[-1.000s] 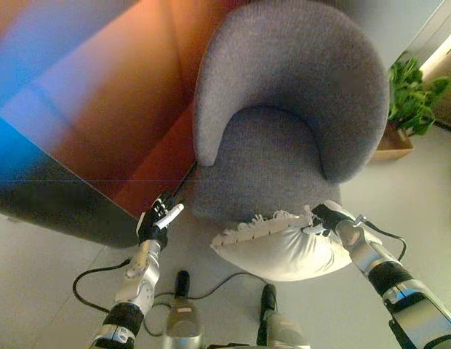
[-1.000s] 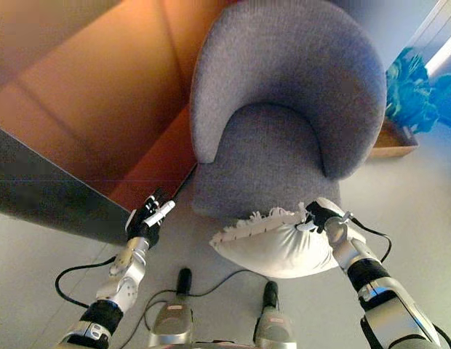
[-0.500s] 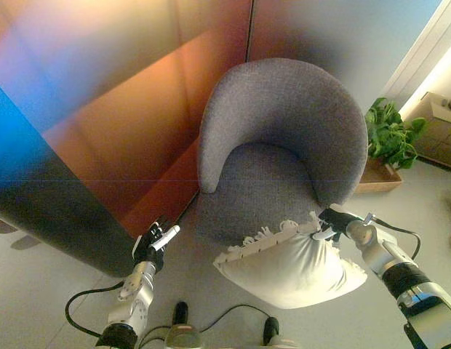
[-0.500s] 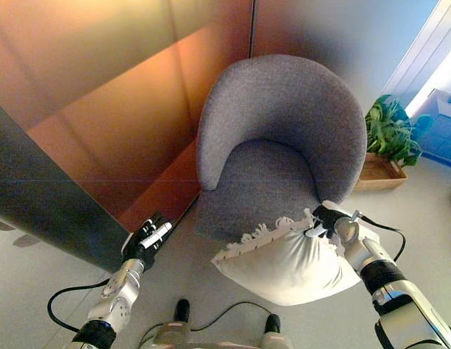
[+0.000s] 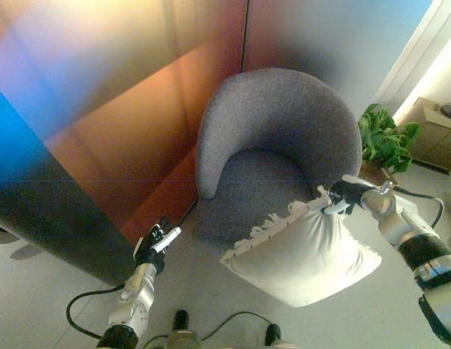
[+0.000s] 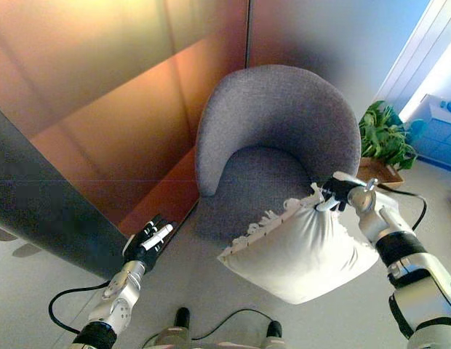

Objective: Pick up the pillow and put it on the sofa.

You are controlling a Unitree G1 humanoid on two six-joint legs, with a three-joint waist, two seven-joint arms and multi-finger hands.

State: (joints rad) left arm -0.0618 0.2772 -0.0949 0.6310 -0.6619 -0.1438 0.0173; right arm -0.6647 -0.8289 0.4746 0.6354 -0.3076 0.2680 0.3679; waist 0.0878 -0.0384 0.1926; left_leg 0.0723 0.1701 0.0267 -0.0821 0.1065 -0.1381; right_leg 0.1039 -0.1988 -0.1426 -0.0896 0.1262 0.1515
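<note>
A white fringed pillow hangs in the air in front of the grey armchair, its upper corner over the seat's front edge. My right hand is shut on that upper corner, coming in from the right. My left hand shows low at the left, fingers straight, holding nothing, near the foot of the dark panel. The pillow covers part of the seat front.
A wood-coloured wall panel stands behind and left of the chair, with a dark panel at lower left. A potted green plant sits right of the chair. Pale floor lies before the chair.
My right hand has lifted the pillow higher and closer to the seat. The camera has tilted up, showing more wall. My left hand has barely moved.
</note>
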